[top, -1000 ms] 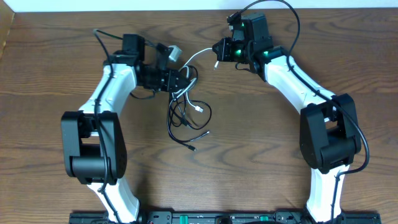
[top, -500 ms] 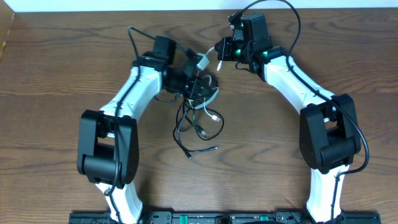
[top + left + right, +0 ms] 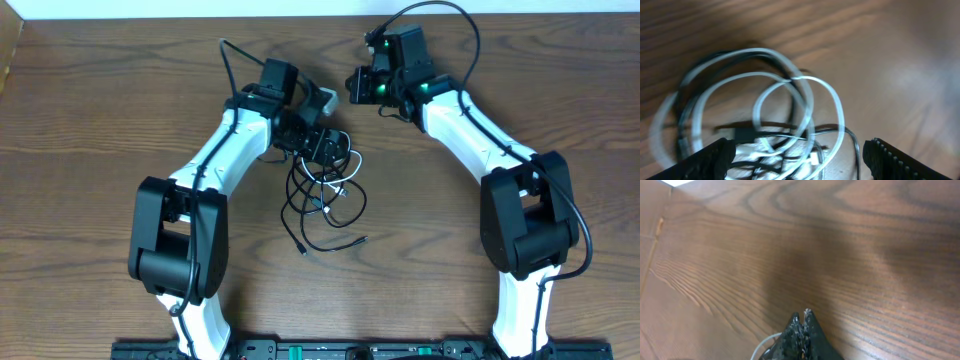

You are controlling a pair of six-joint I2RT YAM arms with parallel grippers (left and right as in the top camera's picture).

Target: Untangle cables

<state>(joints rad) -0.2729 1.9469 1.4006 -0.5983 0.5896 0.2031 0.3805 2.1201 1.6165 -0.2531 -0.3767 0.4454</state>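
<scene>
The cables lie in a loose tangle on the wooden table. In the overhead view the black cable (image 3: 300,222) loops toward the front, and the white cable (image 3: 343,188) winds through it. My left gripper (image 3: 325,145) hovers open over the tangle's far side. In the left wrist view its two fingers straddle white loops (image 3: 836,107) and a dark strand (image 3: 742,134) without gripping them (image 3: 797,162). My right gripper (image 3: 352,86) is at the back, shut (image 3: 801,314). A piece of white cable (image 3: 765,344) curves out beside its fingers.
The left arm (image 3: 215,160) reaches across from the front left, the right arm (image 3: 470,120) from the front right. The two grippers are close together at the back centre. The table's far edge (image 3: 200,18) meets a white wall.
The left gripper swung right toward the right gripper and opened, letting go of the cables. The tangle shifted right and spread lower on the table. The right gripper stayed shut in place.
</scene>
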